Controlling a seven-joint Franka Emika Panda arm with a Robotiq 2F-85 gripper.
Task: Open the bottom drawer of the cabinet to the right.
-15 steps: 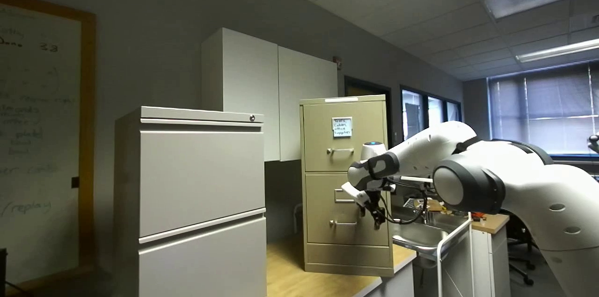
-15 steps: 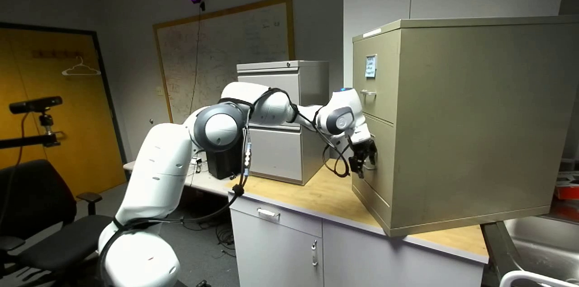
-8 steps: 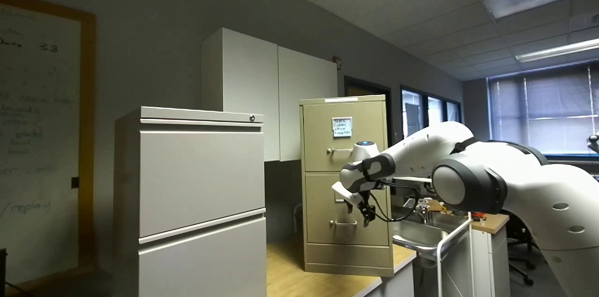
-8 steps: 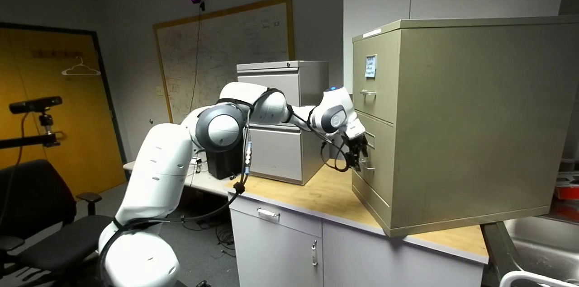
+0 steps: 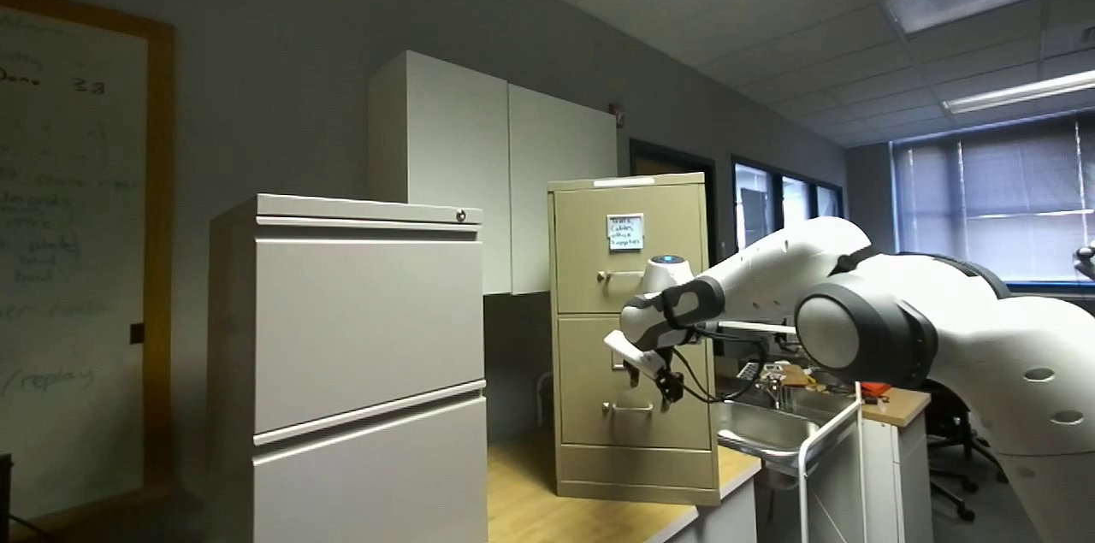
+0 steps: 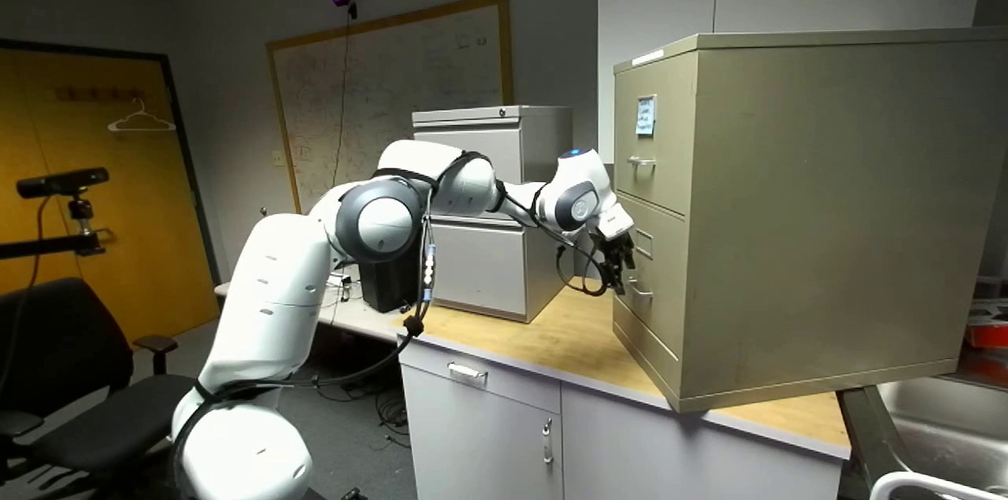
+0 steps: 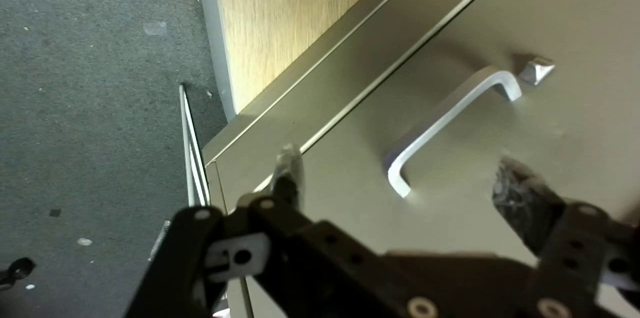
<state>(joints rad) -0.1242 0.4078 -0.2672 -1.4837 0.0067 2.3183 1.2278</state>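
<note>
Extending from the bottom edge of the wrist view, the gripper (image 7: pixel 400 165) presents spread fingers. Beyond them, right of centre, the drawer handle (image 7: pixel 446 118) sits apart from both fingertips. It is fixed to the bottom drawer (image 7: pixel 345 193), closed in both exterior views within the cabinet (image 6: pixel 835 216). Farther off: countertop (image 7: pixel 295 12), upper centre; floor (image 7: pixel 110 107), left side.

Cabinet (image 6: pixel 835 216): painted metal, smooth, faint sheen. Bottom drawer (image 7: pixel 450 173): same painted metal, softly reflective. Its handle (image 7: pixel 449 116): bare-looking metal, smooth, brighter gloss. Label (image 5: pixel 625 233): paper. Countertop (image 7: pixel 280 12): wood grain, smooth surface. Floor (image 7: pixel 110 82): carpet, rough, matt. Arm (image 6: pixel 264 307): smooth, glossy, plastic-looking shell. Gripper (image 7: pixel 398 165): mostly matt; fingertips (image 7: pixel 520 198) look rough. Sink (image 6: pixel 945 413): shiny metal.
</note>
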